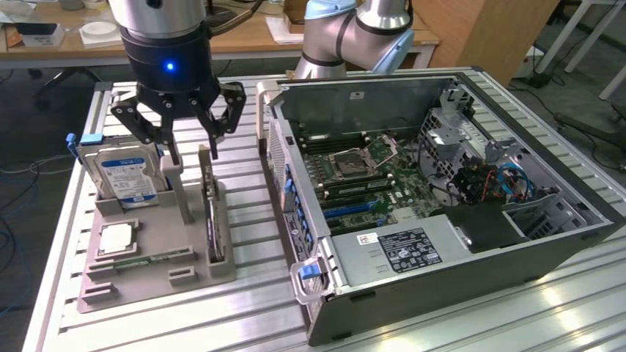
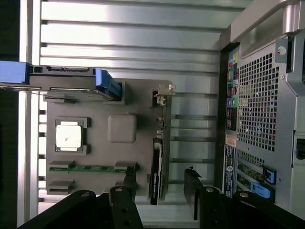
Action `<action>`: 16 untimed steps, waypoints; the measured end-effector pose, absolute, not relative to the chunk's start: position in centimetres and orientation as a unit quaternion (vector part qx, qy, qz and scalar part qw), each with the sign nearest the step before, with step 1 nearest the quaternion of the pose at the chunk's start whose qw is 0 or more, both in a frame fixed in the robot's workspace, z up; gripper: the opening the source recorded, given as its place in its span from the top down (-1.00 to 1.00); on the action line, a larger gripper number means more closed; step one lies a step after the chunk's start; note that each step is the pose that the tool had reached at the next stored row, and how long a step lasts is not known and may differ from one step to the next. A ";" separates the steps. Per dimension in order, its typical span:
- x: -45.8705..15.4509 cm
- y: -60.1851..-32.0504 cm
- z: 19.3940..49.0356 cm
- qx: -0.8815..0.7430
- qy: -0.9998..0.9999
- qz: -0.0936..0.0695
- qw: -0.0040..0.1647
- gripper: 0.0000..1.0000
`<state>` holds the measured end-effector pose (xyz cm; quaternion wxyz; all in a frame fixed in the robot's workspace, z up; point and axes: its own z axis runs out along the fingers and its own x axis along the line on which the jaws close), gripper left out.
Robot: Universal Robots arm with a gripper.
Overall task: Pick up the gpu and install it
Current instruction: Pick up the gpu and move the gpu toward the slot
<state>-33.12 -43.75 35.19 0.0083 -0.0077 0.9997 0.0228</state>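
- The jaws stand wide apart with nothing between them, hanging over the grey holder (image 1: 146, 282) at the exterior view's left of the slatted worktop (image 1: 146, 330).
- The gpu (image 1: 211, 220) (image 2: 156, 162) — a thin black card — stands on edge in a slot along the holder's right side, the side nearest the computer case (image 1: 459, 268).
- The jaws are close above the card. In the wrist view, one fingertip lies on each side of its line. I cannot tell whether they touch it.
- A blue-labelled hard drive (image 1: 122, 172) stands upright at the holder's far left.
- A square silver chip (image 1: 117, 236) lies flat and a green memory stick (image 1: 146, 258) stands on edge nearer.
- The case lies open to the right of the holder — its motherboard (image 1: 362, 176) is exposed.
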 end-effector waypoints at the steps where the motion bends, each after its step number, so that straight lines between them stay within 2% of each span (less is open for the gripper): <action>1: -33.1 -43.8 35.2 -0.008 1.000 0.023 0.008 -0.06; 16: -33.1 -43.8 34.6 -0.008 1.000 0.023 0.008 -0.06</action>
